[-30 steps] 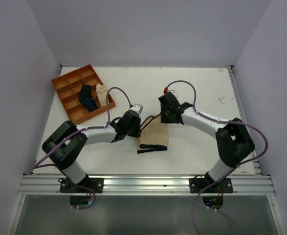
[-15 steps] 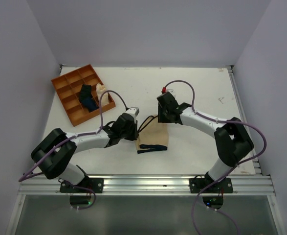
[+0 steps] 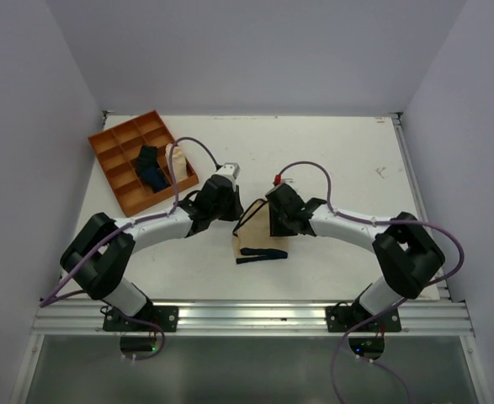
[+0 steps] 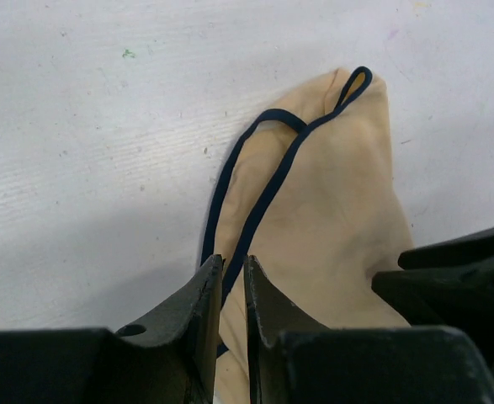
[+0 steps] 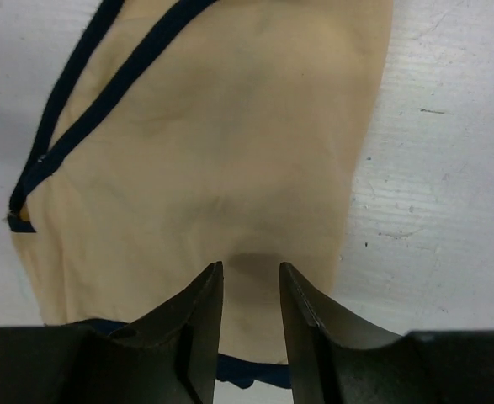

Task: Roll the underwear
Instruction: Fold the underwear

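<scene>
Starting at the orange tray (image 3: 103, 140), holding a dark blue cloth (image 3: 151, 171) and a cream roll (image 3: 173, 155). Just right of the tray's near corner, the left gripper (image 4: 232, 263) has its 2 fingers squeezed almost together above the table, holding nothing. Further right of the tray, and a little nearer, the underwear (image 3: 261, 240) lies flat on the table (image 3: 347, 151). Right again, the right gripper (image 5: 251, 268) closes in on the beige cloth, its fingers still apart, low on the garment's far edge.
</scene>
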Robot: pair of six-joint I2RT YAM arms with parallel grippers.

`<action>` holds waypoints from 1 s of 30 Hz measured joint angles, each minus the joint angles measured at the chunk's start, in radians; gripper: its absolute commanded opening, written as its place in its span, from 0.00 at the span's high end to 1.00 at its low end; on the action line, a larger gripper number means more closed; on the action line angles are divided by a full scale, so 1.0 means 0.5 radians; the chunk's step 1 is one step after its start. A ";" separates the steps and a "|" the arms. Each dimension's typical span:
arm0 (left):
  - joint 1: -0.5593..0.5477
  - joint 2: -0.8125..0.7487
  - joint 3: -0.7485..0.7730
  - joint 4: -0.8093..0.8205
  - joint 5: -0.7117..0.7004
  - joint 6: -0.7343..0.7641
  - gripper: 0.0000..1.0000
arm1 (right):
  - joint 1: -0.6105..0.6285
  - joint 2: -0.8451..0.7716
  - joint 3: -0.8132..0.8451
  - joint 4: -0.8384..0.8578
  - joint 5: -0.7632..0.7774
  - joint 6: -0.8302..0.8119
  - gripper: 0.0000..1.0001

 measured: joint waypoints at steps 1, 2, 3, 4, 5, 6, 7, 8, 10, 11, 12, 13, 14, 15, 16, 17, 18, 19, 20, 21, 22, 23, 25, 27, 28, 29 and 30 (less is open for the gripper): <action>0.014 0.021 0.024 0.005 0.008 0.000 0.80 | 0.006 -0.027 0.000 -0.004 0.000 0.010 0.64; 0.026 0.040 0.038 0.008 0.014 0.001 0.80 | 0.008 -0.063 0.000 -0.009 0.000 0.022 0.64; 0.035 0.053 0.043 0.010 0.021 0.001 0.80 | 0.007 -0.101 -0.002 -0.010 -0.001 0.036 0.64; 0.045 0.070 0.043 0.009 0.027 0.001 0.80 | 0.008 -0.145 -0.011 -0.008 -0.002 0.051 0.65; 0.052 0.085 0.043 0.002 0.036 0.001 0.79 | 0.008 -0.185 -0.022 -0.014 -0.002 0.064 0.65; 0.060 0.098 0.043 -0.001 0.043 0.001 0.79 | 0.011 -0.234 -0.045 -0.011 -0.005 0.083 0.65; 0.066 0.110 0.043 -0.001 0.047 0.002 0.79 | 0.013 -0.286 -0.078 -0.004 -0.015 0.099 0.66; 0.074 0.119 0.043 0.002 0.056 0.002 0.79 | 0.018 -0.335 -0.116 -0.001 -0.040 0.116 0.67; 0.090 0.137 0.045 0.002 0.074 0.002 0.79 | 0.044 -0.401 -0.186 0.002 -0.067 0.150 0.67; 0.101 0.154 0.050 0.005 0.089 0.002 0.79 | 0.075 -0.423 -0.226 0.002 -0.086 0.172 0.68; 0.108 0.172 0.054 0.005 0.095 0.002 0.79 | 0.099 -0.430 -0.246 0.002 -0.103 0.186 0.68; 0.114 0.188 0.056 0.006 0.102 0.002 0.79 | 0.131 -0.430 -0.272 0.010 -0.112 0.204 0.69; 0.117 0.201 0.057 0.005 0.106 0.002 0.79 | 0.164 -0.430 -0.297 0.023 -0.127 0.223 0.69; 0.119 0.210 0.057 0.005 0.114 0.002 0.79 | 0.191 -0.430 -0.325 0.043 -0.152 0.242 0.70; 0.121 0.215 0.057 0.005 0.130 0.001 0.79 | 0.217 -0.432 -0.357 0.076 -0.166 0.264 0.70; 0.123 0.217 0.057 0.005 0.143 0.002 0.79 | 0.238 -0.430 -0.391 0.106 -0.180 0.282 0.70; 0.123 0.217 0.057 0.005 0.150 0.002 0.79 | 0.250 -0.424 -0.415 0.130 -0.198 0.301 0.70; 0.123 0.217 0.057 0.007 0.155 0.002 0.79 | 0.258 -0.412 -0.434 0.153 -0.207 0.320 0.71; 0.124 0.217 0.057 0.008 0.159 0.002 0.78 | 0.259 -0.390 -0.445 0.175 -0.205 0.335 0.71; 0.124 0.217 0.057 0.007 0.163 0.002 0.78 | 0.259 -0.361 -0.450 0.199 -0.197 0.349 0.72; 0.124 0.217 0.057 0.007 0.163 0.002 0.78 | 0.259 -0.328 -0.452 0.210 -0.174 0.359 0.72; 0.124 0.216 0.057 0.005 0.163 0.002 0.78 | 0.258 -0.303 -0.452 0.211 -0.151 0.367 0.72; 0.124 0.208 0.057 -0.002 0.163 0.003 0.78 | 0.251 -0.281 -0.436 0.213 -0.089 0.378 0.72; 0.124 0.180 0.057 -0.011 0.163 0.003 0.77 | 0.222 -0.259 -0.411 0.205 -0.041 0.372 0.72; 0.124 0.156 0.056 -0.012 0.163 0.002 0.76 | 0.191 -0.249 -0.401 0.198 -0.009 0.364 0.72; 0.124 0.130 0.051 -0.011 0.163 0.002 0.76 | 0.144 -0.244 -0.391 0.185 0.016 0.345 0.72; 0.124 0.099 0.044 -0.010 0.162 0.002 0.76 | 0.074 -0.243 -0.387 0.177 0.037 0.323 0.71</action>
